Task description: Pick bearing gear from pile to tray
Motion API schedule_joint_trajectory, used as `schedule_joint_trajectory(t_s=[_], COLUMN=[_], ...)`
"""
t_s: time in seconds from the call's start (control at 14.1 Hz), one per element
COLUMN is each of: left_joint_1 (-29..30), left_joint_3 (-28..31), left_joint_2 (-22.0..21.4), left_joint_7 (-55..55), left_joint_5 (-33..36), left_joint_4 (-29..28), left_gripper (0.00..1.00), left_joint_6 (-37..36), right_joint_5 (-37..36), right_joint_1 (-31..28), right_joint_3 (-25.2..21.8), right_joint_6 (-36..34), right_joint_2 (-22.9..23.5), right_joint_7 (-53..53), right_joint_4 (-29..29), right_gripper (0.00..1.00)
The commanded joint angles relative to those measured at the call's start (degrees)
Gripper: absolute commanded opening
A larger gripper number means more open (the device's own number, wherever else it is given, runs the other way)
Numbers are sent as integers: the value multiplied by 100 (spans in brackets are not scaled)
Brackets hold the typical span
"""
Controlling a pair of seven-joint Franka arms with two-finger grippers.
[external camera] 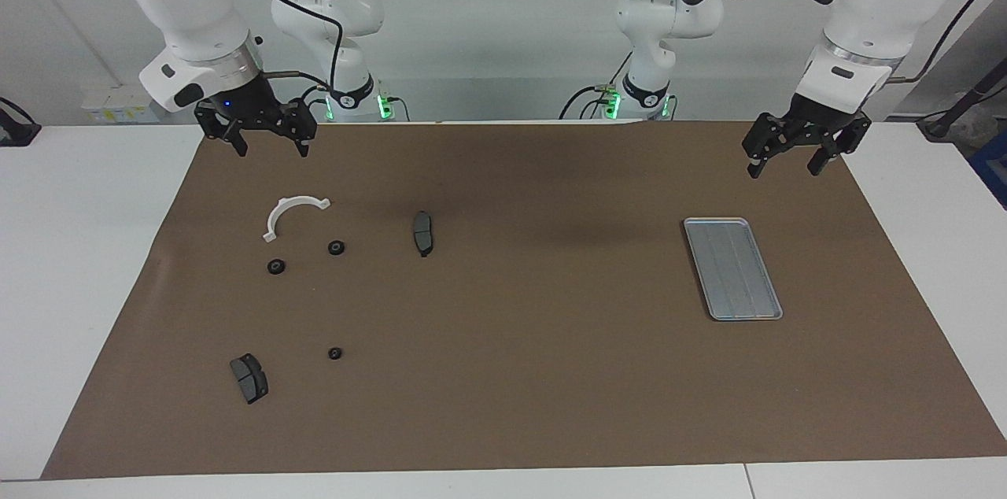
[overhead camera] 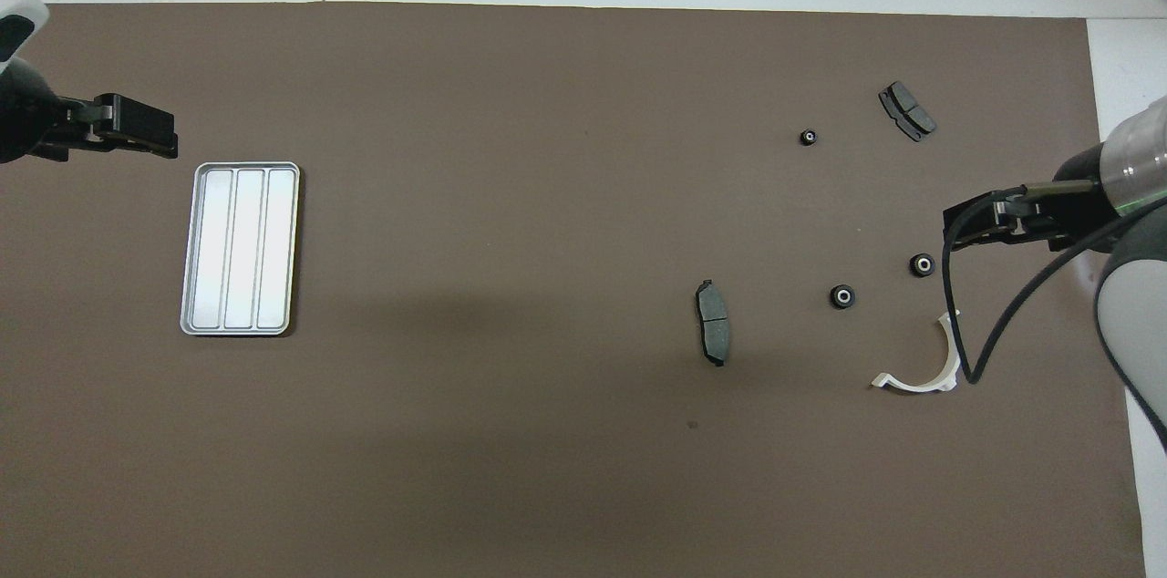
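Note:
The pile lies loose toward the right arm's end of the table. It holds three small black gears [external camera: 275, 267] [external camera: 336, 248] [external camera: 335, 353], two dark grey brake pads [external camera: 423, 232] [external camera: 249, 378] and a white curved bracket [external camera: 291, 212]. In the overhead view the gears [overhead camera: 922, 265] [overhead camera: 842, 296] [overhead camera: 808, 138] lie apart from one another. The ribbed silver tray [external camera: 732, 268] [overhead camera: 239, 166] lies bare toward the left arm's end. My right gripper [external camera: 271, 149] [overhead camera: 980, 222] hangs open over the mat's edge by the bracket. My left gripper [external camera: 783, 170] [overhead camera: 150, 129] hangs open over the mat by the tray. Neither holds anything.
A brown mat [external camera: 551, 373] covers most of the white table [external camera: 79, 286]. A black cable [overhead camera: 966, 323] loops down from the right arm over the bracket in the overhead view. Both arm bases stand at the robots' edge.

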Motion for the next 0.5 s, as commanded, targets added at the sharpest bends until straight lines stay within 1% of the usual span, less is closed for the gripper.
schedule_joint_trajectory(t_s=[0.0, 0.42], left_joint_1=[-15, -6], left_joint_3=[33, 33], left_joint_2=[-100, -65], left_joint_7=[42, 42], left_joint_5=[-60, -60], left_joint_4=[-135, -135], left_gripper=[100, 100], left_joint_6=[-2, 6], right_joint_5=[127, 135], right_joint_1=[-33, -33], right_joint_3=[20, 20], right_joint_6=[51, 68], right_joint_2=[-110, -110], right_joint_7=[51, 7], right_joint_4=[-109, -118], right_gripper=[100, 100])
